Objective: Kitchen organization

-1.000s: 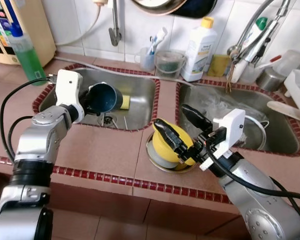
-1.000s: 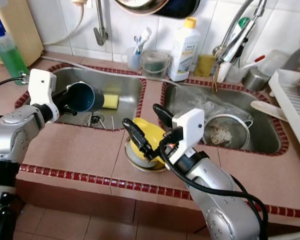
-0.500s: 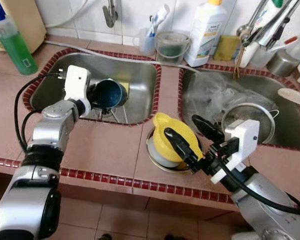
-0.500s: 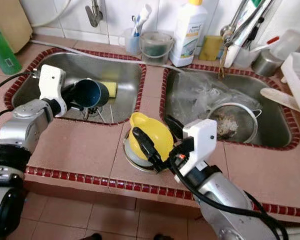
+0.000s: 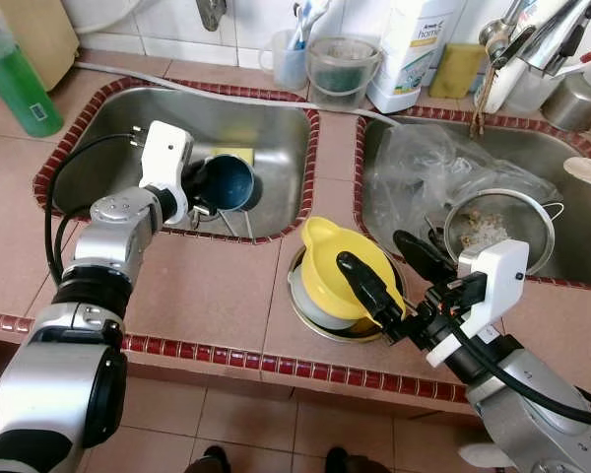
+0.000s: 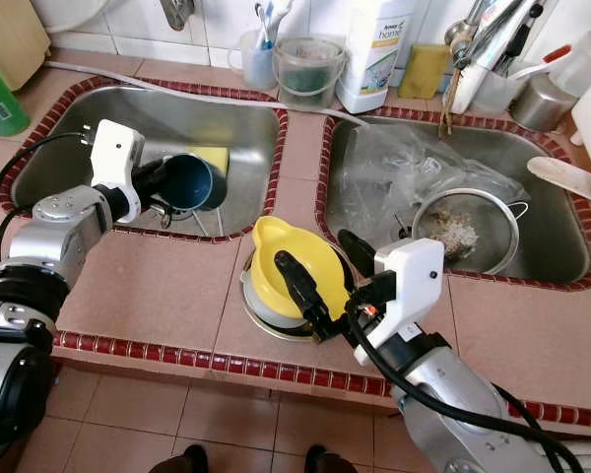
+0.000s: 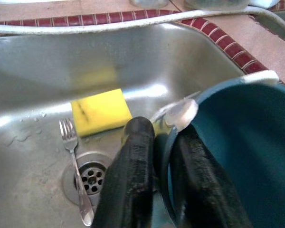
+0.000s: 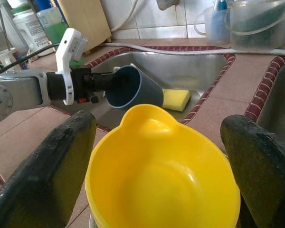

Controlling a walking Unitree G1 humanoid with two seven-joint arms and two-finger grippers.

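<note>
A dark blue cup (image 5: 227,182) hangs on its side over the left sink (image 5: 108,118). My left gripper (image 5: 199,192) is shut on the cup's rim, one finger (image 7: 133,166) outside and one inside the cup (image 7: 237,152). A yellow spouted bowl (image 5: 340,271) rests in a round metal dish (image 5: 310,315) on the tiled counter between the two sinks. My right gripper (image 5: 374,251) stands open at the bowl's near right side. In the right wrist view its wide-apart fingers (image 8: 61,161) flank the yellow bowl (image 8: 161,190).
A yellow sponge (image 7: 100,110) and a fork (image 7: 76,166) lie by the left sink's drain (image 7: 88,178). The right sink holds a metal strainer (image 5: 502,222) and crumpled clear plastic (image 5: 424,168). A green bottle (image 5: 15,84), a white detergent bottle (image 5: 404,49) and a clear tub (image 5: 340,69) line the back.
The camera has tipped down and closer. The left gripper has carried the cup a little lower into the sink. The right gripper has come down slightly at the yellow bowl.
</note>
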